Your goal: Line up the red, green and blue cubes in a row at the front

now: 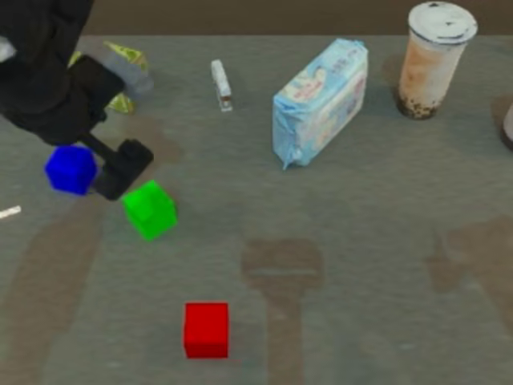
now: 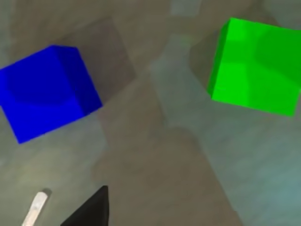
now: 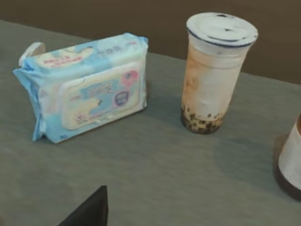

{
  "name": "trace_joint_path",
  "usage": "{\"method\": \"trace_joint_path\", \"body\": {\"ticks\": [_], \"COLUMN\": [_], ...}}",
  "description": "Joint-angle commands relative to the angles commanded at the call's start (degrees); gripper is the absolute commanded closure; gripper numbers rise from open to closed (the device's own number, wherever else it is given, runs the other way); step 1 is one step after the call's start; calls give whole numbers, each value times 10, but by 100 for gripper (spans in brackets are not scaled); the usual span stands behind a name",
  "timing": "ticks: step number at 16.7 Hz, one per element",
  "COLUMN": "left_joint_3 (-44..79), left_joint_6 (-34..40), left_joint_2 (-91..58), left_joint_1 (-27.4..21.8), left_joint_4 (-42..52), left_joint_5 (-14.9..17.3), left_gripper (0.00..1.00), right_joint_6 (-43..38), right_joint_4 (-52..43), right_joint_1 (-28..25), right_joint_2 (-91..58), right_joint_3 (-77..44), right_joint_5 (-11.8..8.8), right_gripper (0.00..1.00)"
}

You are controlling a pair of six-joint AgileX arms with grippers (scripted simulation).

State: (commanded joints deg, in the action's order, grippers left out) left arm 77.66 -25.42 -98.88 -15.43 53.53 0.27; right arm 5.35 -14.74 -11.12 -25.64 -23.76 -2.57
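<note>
Grey-green mottled table [image 1: 361,265], brown wall behind. Nearest the front edge: red cube [image 1: 206,329], alone, a little left of centre. Farther back and left: green cube [image 1: 150,208], turned at an angle. Just beyond it, left gripper [image 1: 112,168] low over the table between green cube and blue cube [image 1: 71,169]; fingers look spread, one dark finger [image 1: 128,164] close by the green cube's back corner, blue cube at the other side. Contact with either cube: cannot tell. Wrist camera shows both cubes apart on bare table, nothing pinched. Small white strip [image 1: 10,212] at the left edge. Back row, left to right: yellow packet [image 1: 128,60] half hidden under the left arm, small white stick [image 1: 222,84], wipes pack [image 1: 322,103], lidded bubble-tea cup [image 1: 434,60]. Right gripper: only a dark tip in its own camera; fingers, cannot tell.
</note>
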Motion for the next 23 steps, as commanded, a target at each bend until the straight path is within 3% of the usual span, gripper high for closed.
{"method": "trace_joint_path", "body": {"ticks": [6,14,23], "left_joint_3": [163,191,101], "left_joint_6": [-51,-60,-61], "left_joint_2": [-197,-226,-279], "left_joint_1": [-31,-33,-35], "left_joint_4": [102,117,-27], "left_joint_5": [-1,-1,-1], "left_gripper": [0,0,0], "right_joint_6": [-46,-54,-54], "right_joint_4": [126,147,147], "right_joint_1": [91,105,105], "right_joint_2": [223,256,256], "right_joint_3": [205,238,238], "right_joint_5": [21,26,26], "right_gripper": [0,0,0]}}
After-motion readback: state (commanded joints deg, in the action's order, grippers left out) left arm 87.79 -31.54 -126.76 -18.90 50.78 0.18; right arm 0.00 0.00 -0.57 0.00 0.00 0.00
